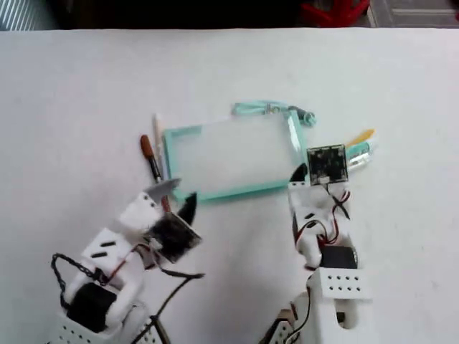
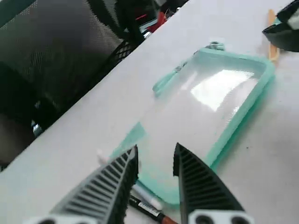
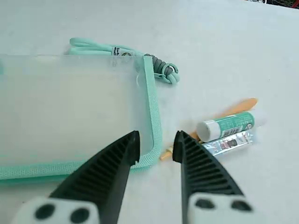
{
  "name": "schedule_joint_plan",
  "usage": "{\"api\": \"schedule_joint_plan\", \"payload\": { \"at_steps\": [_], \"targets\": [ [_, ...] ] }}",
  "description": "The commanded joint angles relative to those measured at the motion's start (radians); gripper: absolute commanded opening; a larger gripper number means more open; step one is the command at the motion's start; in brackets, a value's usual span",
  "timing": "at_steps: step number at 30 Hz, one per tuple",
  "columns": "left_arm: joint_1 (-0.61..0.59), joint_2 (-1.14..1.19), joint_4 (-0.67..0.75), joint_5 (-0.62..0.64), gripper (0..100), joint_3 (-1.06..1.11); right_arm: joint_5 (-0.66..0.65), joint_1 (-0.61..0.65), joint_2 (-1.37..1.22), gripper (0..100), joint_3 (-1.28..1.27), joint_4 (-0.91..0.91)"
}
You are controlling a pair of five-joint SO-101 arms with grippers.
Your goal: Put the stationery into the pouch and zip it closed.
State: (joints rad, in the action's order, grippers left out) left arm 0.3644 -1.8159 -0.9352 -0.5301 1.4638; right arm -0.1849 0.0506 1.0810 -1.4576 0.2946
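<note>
A clear pouch with a mint-green border [image 1: 229, 158] lies flat mid-table, its cord [image 1: 265, 109] at the far edge. A brown-tipped pen [image 1: 150, 159] and a white pen [image 1: 158, 136] lie along its left side. A glue stick [image 1: 358, 152] and an orange stick [image 1: 361, 136] lie off its right end. My left gripper [image 1: 176, 197] hovers open and empty over the pouch's near-left corner [image 2: 219, 93], with the pens [image 2: 147, 205] just below its tips [image 2: 156, 158]. My right gripper [image 3: 156, 137] is open and empty above the pouch's near-right corner [image 3: 154, 116], beside the glue stick [image 3: 226, 126].
A silvery wrapped item [image 3: 229, 142] lies against the glue stick, which lies over the orange stick [image 3: 238, 107]. The white table [image 1: 86, 86] stretches bare to the far edge and to both sides. A dark mesh chair [image 2: 56, 56] stands beyond the table.
</note>
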Motion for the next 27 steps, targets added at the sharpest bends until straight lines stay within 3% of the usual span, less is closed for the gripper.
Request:
{"api": "schedule_joint_plan", "payload": {
  "at_steps": [1,7,13,17,21,27],
  "targets": [
    [0.088,0.016,0.063,-0.129,16,0.038,0.011,-0.012,-0.002,13.2,0.012,-0.021],
    [0.084,0.265,0.040,-0.244,16,-0.169,0.017,-0.016,-0.002,25.0,0.012,-0.021],
    [0.077,0.914,-0.080,-0.245,16,-0.637,0.018,-0.067,-0.002,26.5,0.014,-0.027],
    [0.170,1.287,-0.153,-0.247,16,-0.763,0.068,-0.148,-0.002,26.5,0.014,-0.068],
    [0.252,1.463,-0.052,-0.241,16,-0.767,0.153,-0.220,-0.010,26.6,0.014,-0.093],
    [0.263,1.572,0.153,-0.247,16,-0.766,0.155,-0.248,-0.012,26.5,0.014,-0.097]
  ]
}}
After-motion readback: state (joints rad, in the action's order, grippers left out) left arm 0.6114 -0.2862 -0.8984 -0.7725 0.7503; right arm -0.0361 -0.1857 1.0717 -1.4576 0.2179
